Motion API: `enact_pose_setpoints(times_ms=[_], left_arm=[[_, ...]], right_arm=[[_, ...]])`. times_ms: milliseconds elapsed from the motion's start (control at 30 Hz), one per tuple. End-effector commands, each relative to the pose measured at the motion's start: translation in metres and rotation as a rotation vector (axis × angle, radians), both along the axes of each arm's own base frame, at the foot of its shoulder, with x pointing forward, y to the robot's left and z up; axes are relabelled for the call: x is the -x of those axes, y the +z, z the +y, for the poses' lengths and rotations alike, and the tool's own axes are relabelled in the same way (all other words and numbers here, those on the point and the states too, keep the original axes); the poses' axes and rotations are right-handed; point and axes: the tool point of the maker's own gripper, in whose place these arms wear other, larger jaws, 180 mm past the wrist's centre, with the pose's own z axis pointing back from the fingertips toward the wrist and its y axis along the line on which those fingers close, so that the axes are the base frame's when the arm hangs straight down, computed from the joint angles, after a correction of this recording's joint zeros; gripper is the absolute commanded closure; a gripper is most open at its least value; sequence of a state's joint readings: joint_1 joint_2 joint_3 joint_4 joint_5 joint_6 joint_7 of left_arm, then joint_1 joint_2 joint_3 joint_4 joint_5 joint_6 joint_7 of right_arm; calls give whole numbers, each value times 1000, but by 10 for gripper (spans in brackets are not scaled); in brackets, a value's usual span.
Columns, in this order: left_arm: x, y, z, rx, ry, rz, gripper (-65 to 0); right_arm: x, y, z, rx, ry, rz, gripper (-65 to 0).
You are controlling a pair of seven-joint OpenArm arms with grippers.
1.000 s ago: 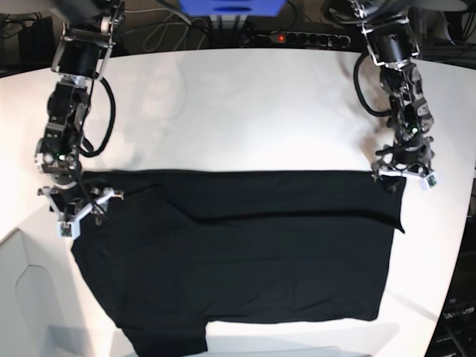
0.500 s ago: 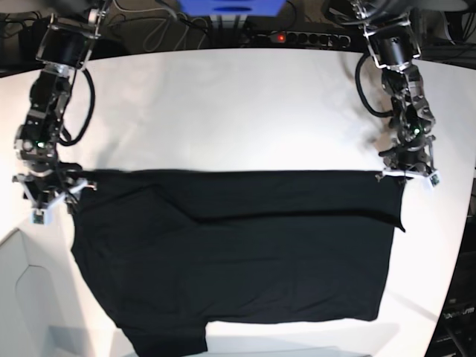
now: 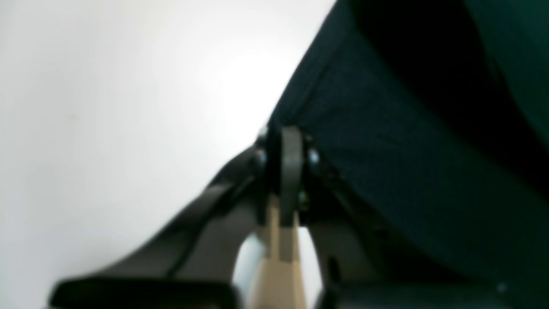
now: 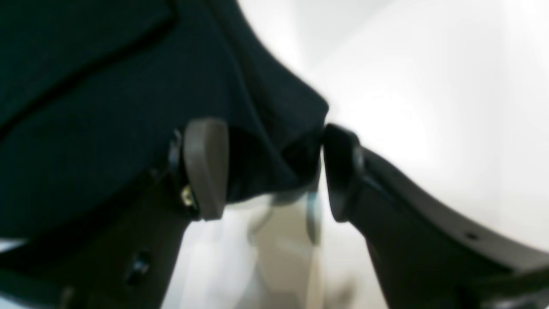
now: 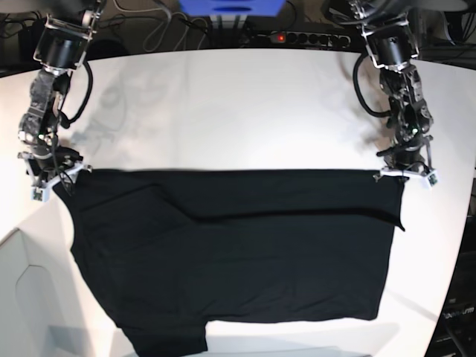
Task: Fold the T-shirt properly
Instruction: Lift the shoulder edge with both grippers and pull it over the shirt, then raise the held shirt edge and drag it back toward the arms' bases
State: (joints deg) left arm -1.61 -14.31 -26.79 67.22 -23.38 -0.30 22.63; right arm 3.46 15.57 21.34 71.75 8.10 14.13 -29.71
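A: T-shirt (image 5: 238, 253) — how will it handle?

B: My guess is soft, light and limp. It lies spread on the white table (image 5: 245, 111), and any part lifted will sag and drag the rest along. Corners and hems are the sensible places to take hold, since a pinch there carries a whole edge.

A: Where is it relative to the two grippers?

B: Its upper edge runs from one to the other. The left gripper (image 3: 291, 159) has its jaws pressed together on the cloth's corner, fabric spreading away beyond the fingertips. The right gripper (image 4: 270, 167) stands wide, a bunched corner sitting between its pads (image 4: 206, 167) but not yet pinched.

A: So the right one needs to clamp?

B: Likely, before any lift; otherwise that corner would slip out.

A: Any labels or writing?

B: None readable. The cloth shows plain black in every view, and both wrist views are blurred.
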Motion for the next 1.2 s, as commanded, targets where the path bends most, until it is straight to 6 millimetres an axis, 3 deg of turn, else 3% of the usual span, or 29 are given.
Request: enact_pose_setpoints(times_ms=[0, 133, 233, 333, 400, 567, 867, 933, 1167], left_arm=[[0, 0, 0, 5, -8, 18, 0], [3, -2, 0, 5, -8, 24, 0], [4, -3, 0, 7, -8, 29, 0], [13, -7, 1, 0, -12, 45, 0], [16, -3, 2, -10, -12, 37, 0], [18, 23, 0, -61, -43, -14, 0], [4, 67, -8, -110, -79, -108, 0], [-1, 78, -9, -103, -86, -108, 0], [-23, 127, 15, -51, -29, -140, 0]], right_arm=[[-3, 6, -9, 21, 0, -3, -353], [8, -4, -15, 26, 3, 38, -327], [13, -9, -3, 11, 87, 54, -218], [20, -15, 10, -6, 173, 74, -64], [23, -10, 8, 12, 187, 68, 0], [26, 20, 13, 84, 237, 7, 0], [3, 90, 19, 207, 296, -145, 0], [-9, 106, 18, 223, 296, -185, 0], [-45, 151, -3, 278, 251, -187, 0]])
